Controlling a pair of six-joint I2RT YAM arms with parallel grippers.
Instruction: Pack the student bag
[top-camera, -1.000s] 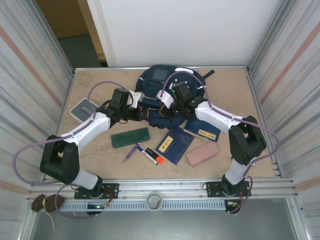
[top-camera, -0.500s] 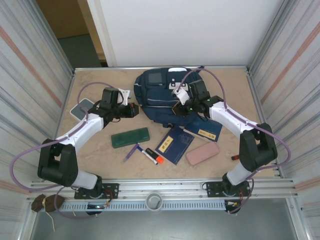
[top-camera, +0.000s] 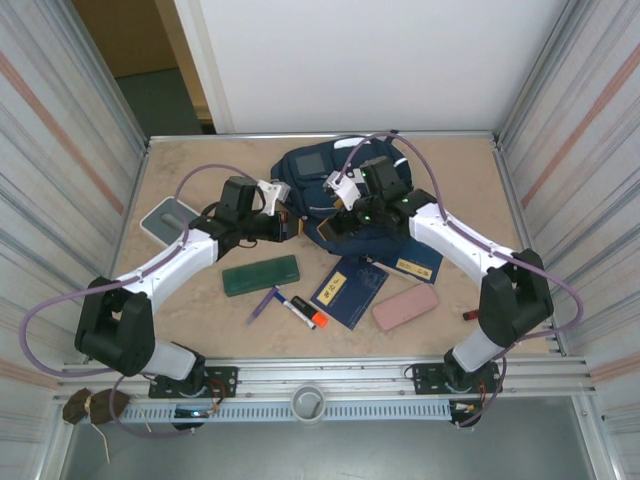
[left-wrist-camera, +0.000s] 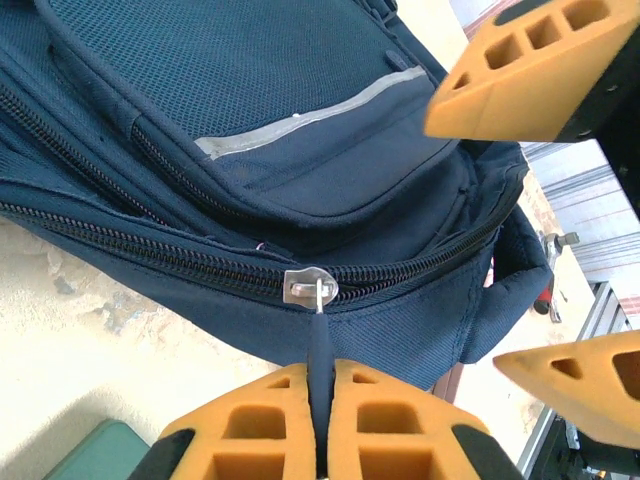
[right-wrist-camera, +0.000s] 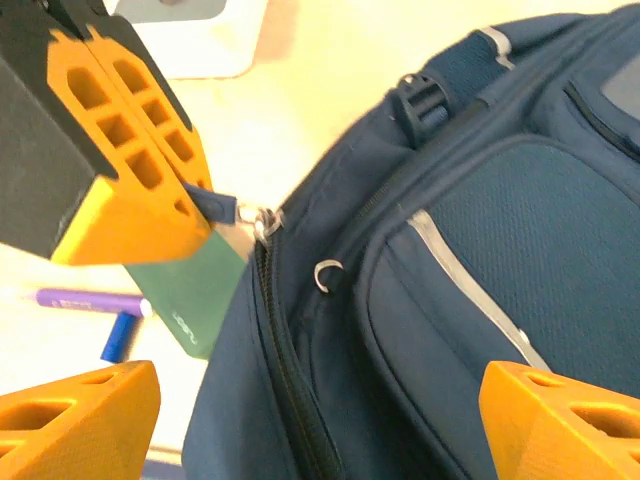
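Count on the counter (top-camera: 220, 320): one student bag (top-camera: 310, 185), two dark-blue booklets (top-camera: 348, 290) with yellow labels, one green case (top-camera: 261, 275), one pink case (top-camera: 405, 307). The bag, navy mesh and fabric with a pale reflective stripe, lies at the far middle. My left tool (left-wrist-camera: 320, 385) is pinched tight on its zip pull (left-wrist-camera: 318, 345). My right tool (right-wrist-camera: 320, 400) hangs wide open over the bag, holding nothing.
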